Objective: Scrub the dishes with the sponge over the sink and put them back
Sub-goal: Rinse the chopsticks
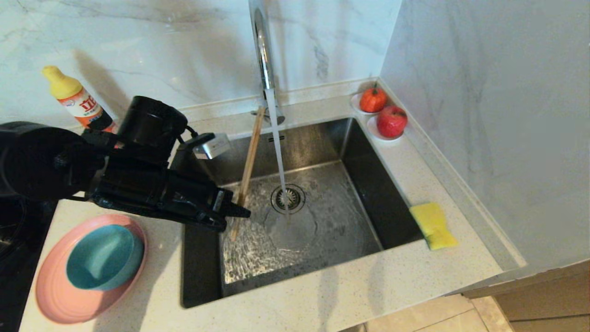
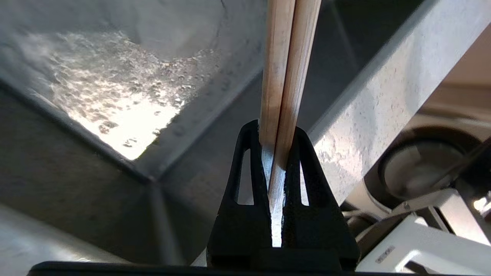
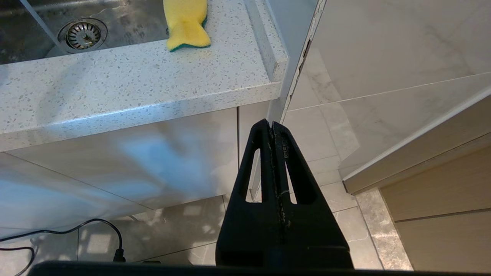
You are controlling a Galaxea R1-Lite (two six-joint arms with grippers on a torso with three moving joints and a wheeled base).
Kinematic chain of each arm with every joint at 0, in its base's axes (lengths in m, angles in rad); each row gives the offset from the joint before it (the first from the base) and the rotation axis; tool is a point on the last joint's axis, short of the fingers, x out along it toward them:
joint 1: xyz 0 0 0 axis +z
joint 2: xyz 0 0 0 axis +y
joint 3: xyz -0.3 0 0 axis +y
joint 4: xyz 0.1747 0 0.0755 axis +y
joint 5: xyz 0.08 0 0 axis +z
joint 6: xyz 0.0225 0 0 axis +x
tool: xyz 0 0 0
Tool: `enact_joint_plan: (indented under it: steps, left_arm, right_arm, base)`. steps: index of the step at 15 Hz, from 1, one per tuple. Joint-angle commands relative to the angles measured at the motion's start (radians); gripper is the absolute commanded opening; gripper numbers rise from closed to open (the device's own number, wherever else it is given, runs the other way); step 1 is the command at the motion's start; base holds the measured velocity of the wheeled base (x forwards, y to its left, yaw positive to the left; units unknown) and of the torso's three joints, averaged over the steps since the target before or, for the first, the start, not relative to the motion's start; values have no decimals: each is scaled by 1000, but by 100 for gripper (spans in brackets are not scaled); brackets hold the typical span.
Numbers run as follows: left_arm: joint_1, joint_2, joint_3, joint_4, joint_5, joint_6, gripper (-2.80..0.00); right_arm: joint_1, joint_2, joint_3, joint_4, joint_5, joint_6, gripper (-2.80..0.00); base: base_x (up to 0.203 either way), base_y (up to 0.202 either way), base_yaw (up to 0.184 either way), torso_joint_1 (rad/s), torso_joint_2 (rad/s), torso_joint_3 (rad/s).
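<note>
Left gripper (image 1: 237,211) clamped on wooden chopsticks (image 1: 249,161) over the sink (image 1: 368,184), beside running water; right gripper (image 3: 272,126) pressed closed, parked low.

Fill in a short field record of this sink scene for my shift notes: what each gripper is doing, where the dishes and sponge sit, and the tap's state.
left gripper: shut on pair of wooden chopsticks, held over the stainless-steel sink
right gripper: shut, empty, parked low beside the counter
tap: tall chrome tap running, stream falling onto the round drain strainer
dishes: small teal-blue bowl sitting in the shallow pink plate, on the counter left of the sink
sponge: yellow sponge on the counter at the sink's right edge, untouched
</note>
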Motion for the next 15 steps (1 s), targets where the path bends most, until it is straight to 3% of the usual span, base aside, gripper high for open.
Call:
enact_joint_plan:
  steps: [1,5,7,8,15]
  left_arm:
    - [-24,46,12,-3,2,-2,-280]
    - [-40,86,95,-205,45,-4,-280]
    - [-45,99,152,-384,60,-56,-280]
    - [-47,103,159,-411,65,-81,-280]
    - [-47,151,120,-417,63,-84,-280]
  right_arm:
    - [0,0,0,0,0,0,-280]
    - [0,0,0,0,0,0,-280]
    - [0,0,0,0,0,0,-280]
    - [0,0,0,0,0,0,-280]
    - [0,0,0,0,0,0,-280]
  base:
    - [0,0,0,0,0,0]
    - [0,0,0,0,0,0]
    - [0,0,0,0,0,0]
    - [0,0,0,0,0,0]
    - [0,0,0,0,0,0]
